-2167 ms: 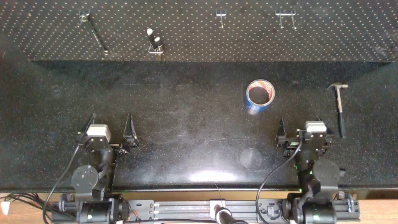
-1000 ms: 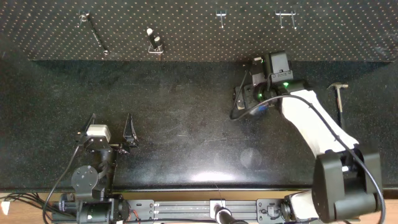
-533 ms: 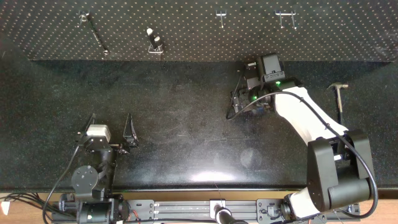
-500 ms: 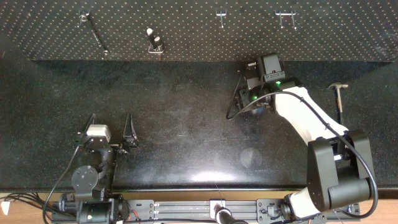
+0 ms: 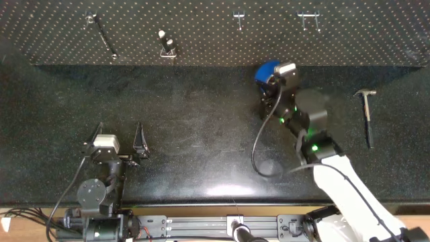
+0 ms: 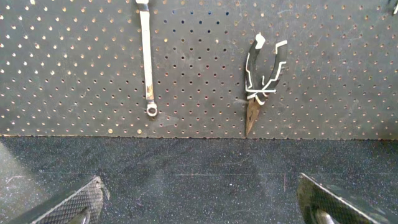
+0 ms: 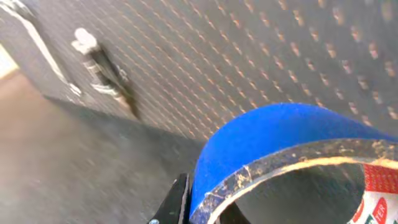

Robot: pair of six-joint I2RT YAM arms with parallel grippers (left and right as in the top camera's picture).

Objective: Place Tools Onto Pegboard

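Blue tape roll (image 7: 280, 143) is held tight in my right gripper (image 5: 274, 81), whose jaws are pinched shut on its rim. A moment ago the roll lay flat on the table and my right arm sat folded at home. Now I have picked it up and carried it to the foot of the black pegboard full of little holes (image 5: 201, 33). I think the grab is done, and the next job is to slip the ring over the bare metal hook (image 5: 238, 19) just above. My left gripper (image 5: 119, 134) rests at home with its jaws wide apart. A long silver wrench (image 5: 102, 35) and black-handled pliers (image 5: 166, 46) already hang up. A small hammer (image 5: 367, 114) waits on the gritty black worktop (image 5: 201, 121).
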